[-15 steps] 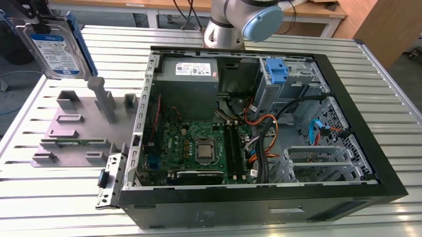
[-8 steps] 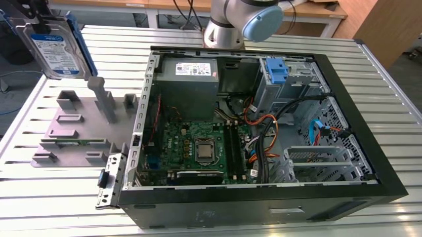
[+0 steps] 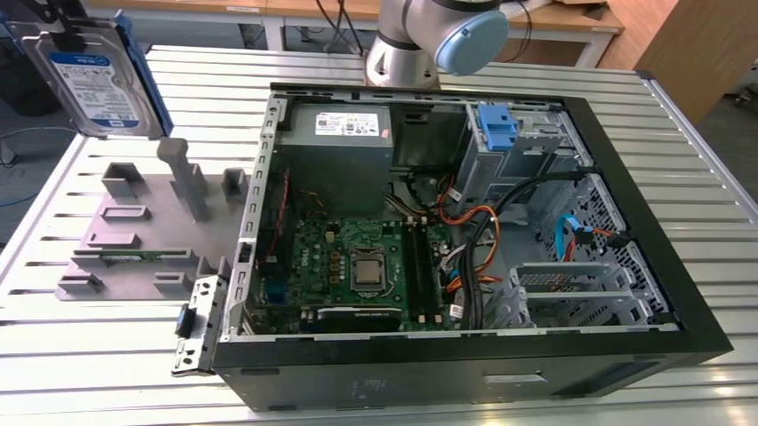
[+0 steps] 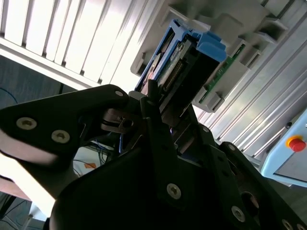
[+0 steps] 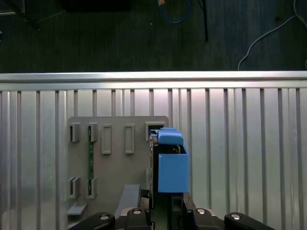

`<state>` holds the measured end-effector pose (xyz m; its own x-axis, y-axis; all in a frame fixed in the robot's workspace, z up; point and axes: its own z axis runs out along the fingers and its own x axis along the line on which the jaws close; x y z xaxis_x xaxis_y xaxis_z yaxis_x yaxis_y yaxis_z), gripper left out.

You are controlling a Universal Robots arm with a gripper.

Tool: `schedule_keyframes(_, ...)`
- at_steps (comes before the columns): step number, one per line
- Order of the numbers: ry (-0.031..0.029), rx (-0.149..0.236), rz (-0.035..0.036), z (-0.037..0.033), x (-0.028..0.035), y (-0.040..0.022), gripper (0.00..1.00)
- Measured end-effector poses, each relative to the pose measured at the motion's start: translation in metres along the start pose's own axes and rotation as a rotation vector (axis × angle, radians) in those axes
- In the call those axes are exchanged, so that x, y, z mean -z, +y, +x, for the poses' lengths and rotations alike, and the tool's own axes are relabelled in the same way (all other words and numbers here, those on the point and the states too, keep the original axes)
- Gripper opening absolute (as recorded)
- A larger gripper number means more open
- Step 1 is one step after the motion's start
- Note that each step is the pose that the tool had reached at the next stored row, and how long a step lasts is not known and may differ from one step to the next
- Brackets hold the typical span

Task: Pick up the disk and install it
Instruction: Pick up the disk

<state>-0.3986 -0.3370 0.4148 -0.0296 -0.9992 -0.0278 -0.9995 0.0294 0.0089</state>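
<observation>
One disk (image 3: pixel 101 75), upper left of the exterior view, hangs label-out and roughly upright, looks lifted off the grey fixture (image 3: pixel 142 222) that lies on the tabletop (image 3: pixel 95 355) below it. Gripper (image 5: pixel 165 205) is clamped on the disk, a finger on each flat side; in both wrist views the blue carrier frame and connector end stick out past the fingertips, fixture behind. Open computer case (image 3: pixel 474 359) fills centre and right of the exterior view, well apart from the disk, with the robot arm (image 3: pixel 438 35) base at top centre behind it. Inside the case: power supply box (image 3: pixel 337 129) upper left, motherboard (image 3: pixel 355 266) lower middle, a blue tab (image 3: pixel 498 129) at the upper right bay, a metal drive cage (image 3: pixel 569 293) lower right. Step in hand, as I judge it: pick is done, disk is held in the air, install not yet done. Judgement on what the install calls for: firm hold, clearing the case wall, and lining the carrier frame up square with the bay rails; cables near the cage could snag. Which bay is meant, cannot tell.
</observation>
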Motion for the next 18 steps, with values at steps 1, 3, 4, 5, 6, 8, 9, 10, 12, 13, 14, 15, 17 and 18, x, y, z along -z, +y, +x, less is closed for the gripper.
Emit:
schedule_keyframes(1, 0.0, 0.0, 0.0, -0.0001, 0.0021, 0.0, 0.35)
schedule_keyframes(3, 0.0, 0.0, 0.0, -0.0002, 0.0066, 0.0, 0.35)
schedule_keyframes(4, 0.0001, 0.0, -0.0001, -0.0002, 0.009, 0.0001, 0.35)
schedule_keyframes(5, 0.0, 0.0, 0.0, -0.0003, 0.0117, 0.0001, 0.35)
schedule_keyframes(6, 0.0, 0.0, 0.0, -0.0004, 0.0143, 0.0001, 0.35)
schedule_keyframes(8, 0.0, 0.0, 0.0, -0.0005, 0.0195, 0.0001, 0.35)
schedule_keyframes(9, 0.0001, 0.0, -0.0001, -0.0006, 0.0223, 0.0002, 0.35)
schedule_keyframes(10, 0.0, 0.0, 0.0, -0.0007, 0.025, 0.0002, 0.35)
schedule_keyframes(12, -0.0001, 0.0, 0.0001, -0.0008, 0.0293, 0.0003, 0.35)
schedule_keyframes(13, -0.0001, 0.0, 0.0001, -0.0009, 0.0312, 0.0003, 0.35)
schedule_keyframes(14, 0.0, 0.0, 0.0, -0.0009, 0.0331, 0.0003, 0.35)
schedule_keyframes(15, 0.0, 0.0, 0.0001, -0.001, 0.0349, 0.0003, 0.35)
schedule_keyframes(17, 0.0, 0.0, 0.0001, -0.001, 0.038, 0.0003, 0.35)
schedule_keyframes(18, 0.0, 0.0, 0.0001, -0.0011, 0.0396, 0.0003, 0.35)
